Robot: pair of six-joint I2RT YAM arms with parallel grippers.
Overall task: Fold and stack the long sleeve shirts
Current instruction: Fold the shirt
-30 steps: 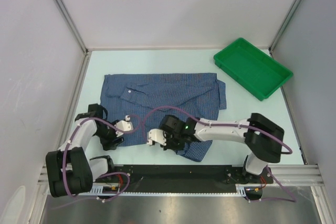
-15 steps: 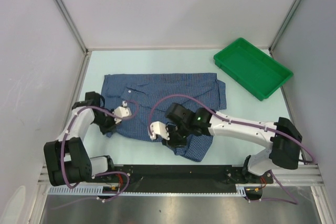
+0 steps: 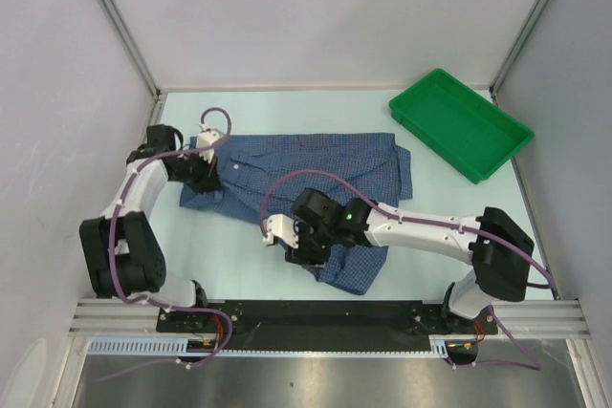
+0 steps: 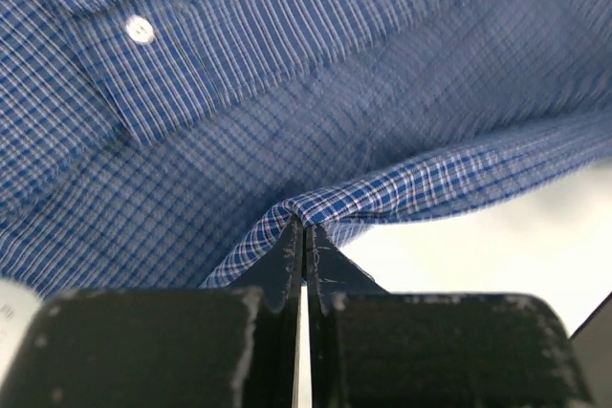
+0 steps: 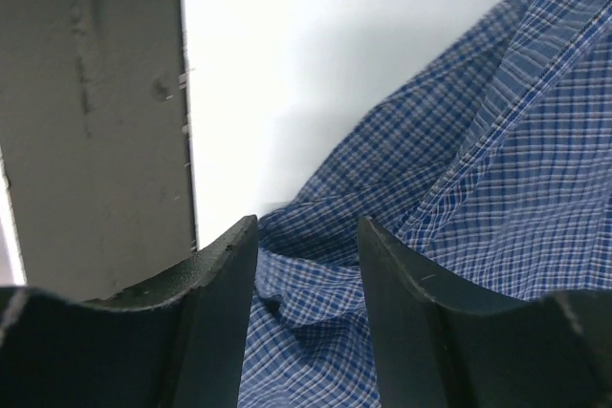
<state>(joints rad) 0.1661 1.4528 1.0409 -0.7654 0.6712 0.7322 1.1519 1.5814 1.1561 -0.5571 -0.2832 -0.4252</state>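
Observation:
The long sleeve shirt (image 3: 316, 174), blue with a fine white check, lies spread across the middle of the table, and a bunched part (image 3: 354, 272) reaches toward the near edge. My left gripper (image 3: 206, 177) is at the shirt's far left side, shut on a pinched fold of the shirt (image 4: 316, 205); a white button (image 4: 140, 29) shows beyond it. My right gripper (image 3: 308, 255) hovers at the shirt's near-left edge. Its jaws stand apart, and rumpled shirt cloth (image 5: 316, 274) lies loose below the gap, gripped by neither finger.
A green plastic tray (image 3: 459, 123) sits at the back right corner. Grey walls and metal rails enclose the table on the left, back and right. Bare table (image 3: 229, 255) shows to the left of the right gripper.
The left gripper has shut on the shirt's left edge and carried it from the near left toward the back left. The right gripper has opened, let go of the cloth and shifted slightly left.

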